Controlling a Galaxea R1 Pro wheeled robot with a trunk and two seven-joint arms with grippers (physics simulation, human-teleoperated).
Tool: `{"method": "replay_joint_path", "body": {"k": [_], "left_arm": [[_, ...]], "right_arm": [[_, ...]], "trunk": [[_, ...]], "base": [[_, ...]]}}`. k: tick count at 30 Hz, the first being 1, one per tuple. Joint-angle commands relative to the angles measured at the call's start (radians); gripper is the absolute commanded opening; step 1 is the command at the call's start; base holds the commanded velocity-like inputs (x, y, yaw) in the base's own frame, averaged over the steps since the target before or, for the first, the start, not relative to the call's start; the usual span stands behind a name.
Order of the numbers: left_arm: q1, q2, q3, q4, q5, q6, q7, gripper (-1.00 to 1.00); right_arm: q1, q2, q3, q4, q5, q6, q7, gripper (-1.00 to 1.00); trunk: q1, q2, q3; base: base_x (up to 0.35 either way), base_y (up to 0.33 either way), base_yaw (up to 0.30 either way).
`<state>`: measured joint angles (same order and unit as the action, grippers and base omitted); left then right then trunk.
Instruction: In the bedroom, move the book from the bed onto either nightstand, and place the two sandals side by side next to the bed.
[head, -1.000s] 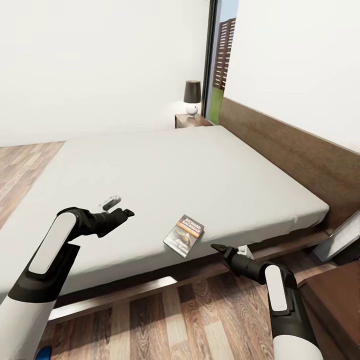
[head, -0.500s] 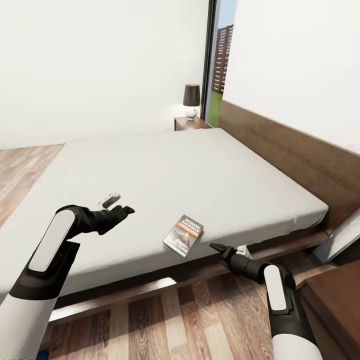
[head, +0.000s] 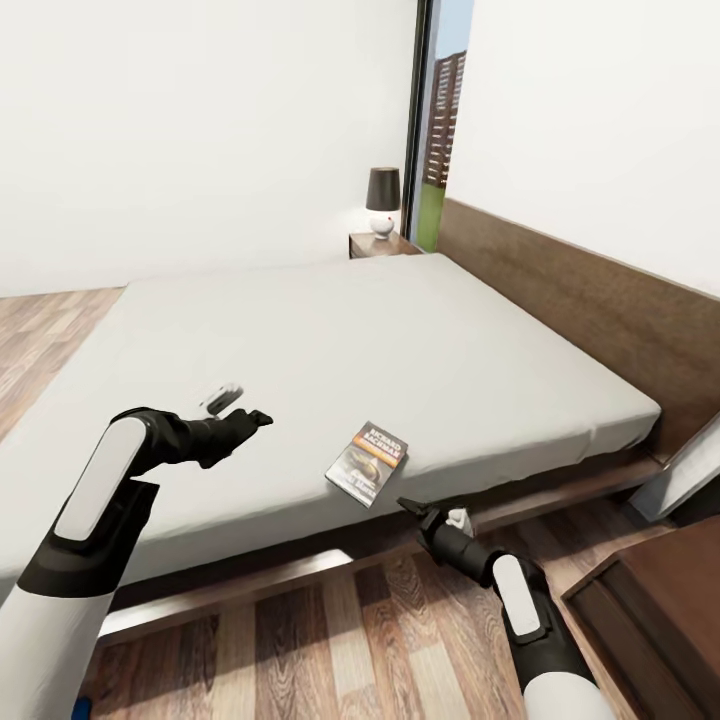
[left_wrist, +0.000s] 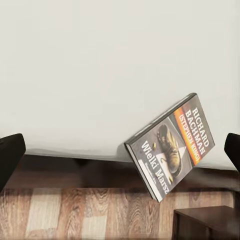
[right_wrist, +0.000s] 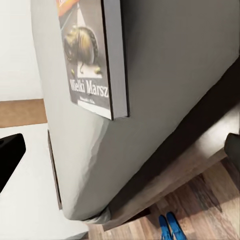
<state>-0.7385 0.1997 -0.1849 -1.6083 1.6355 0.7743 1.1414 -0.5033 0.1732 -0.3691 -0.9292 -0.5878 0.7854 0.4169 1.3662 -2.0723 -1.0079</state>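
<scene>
Since a second ago the spread right hand (head: 410, 507) is being brought just below the book (head: 367, 463), lying aslant at the bed (head: 330, 340) edge, farther from the spread left hand (head: 255, 417).

Book (head: 367, 463): one
Bed (head: 330, 350): one
Lamp (head: 382, 199): one
Sandals (right_wrist: 169, 226): two (blue, on the floor)
Grippers: two, left (head: 252, 418), right (head: 412, 508)

Book (head: 367, 462) on bed (head: 330, 340) mattress edge
</scene>
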Motion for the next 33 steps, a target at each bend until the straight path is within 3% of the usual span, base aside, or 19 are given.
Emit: {"method": "replay_joint_path", "body": {"k": [1, 3, 11, 15, 24, 33], "left_arm": [[-0.001, 0.001, -0.001, -0.001, 0.008, 0.002, 0.009, 1.00], [-0.001, 0.003, -0.001, -0.001, 0.016, 0.004, 0.009, 1.00], [-0.001, 0.011, -0.001, -0.001, 0.029, 0.006, 0.009, 1.00], [-0.002, 0.011, -0.001, -0.001, 0.030, 0.007, 0.009, 1.00], [0.006, 0.013, -0.005, -0.001, 0.032, 0.015, 0.005, 1.00], [0.024, 0.012, -0.022, -0.001, 0.031, 0.081, 0.003, 1.00]], "right_arm": [[-0.001, 0.001, -0.005, 0.000, 0.000, 0.006, 0.004, 1.00], [-0.002, 0.001, 0.004, 0.056, 0.002, -0.047, 0.079, 1.00], [-0.019, 0.001, 0.033, 0.185, 0.009, -0.163, 0.218, 1.00], [-0.022, 0.001, 0.040, 0.206, 0.009, -0.181, 0.238, 1.00], [-0.041, 0.000, 0.047, 0.225, 0.009, -0.200, 0.302, 1.00], [-0.044, 0.000, 0.046, 0.227, 0.008, -0.201, 0.315, 1.00]], "trunk": [[0.004, -0.008, -0.004], [0.011, -0.022, -0.010], [0.042, -0.078, -0.035], [0.057, -0.106, -0.048], [0.057, -0.106, -0.048], [0.057, -0.106, -0.048]], "base": [[0.000, 0.000, 0.000], [0.000, 0.000, 0.000], [0.000, 0.000, 0.000], [0.000, 0.000, 0.000], [0.000, 0.000, 0.000], [0.100, 0.074, 0.000]]}}
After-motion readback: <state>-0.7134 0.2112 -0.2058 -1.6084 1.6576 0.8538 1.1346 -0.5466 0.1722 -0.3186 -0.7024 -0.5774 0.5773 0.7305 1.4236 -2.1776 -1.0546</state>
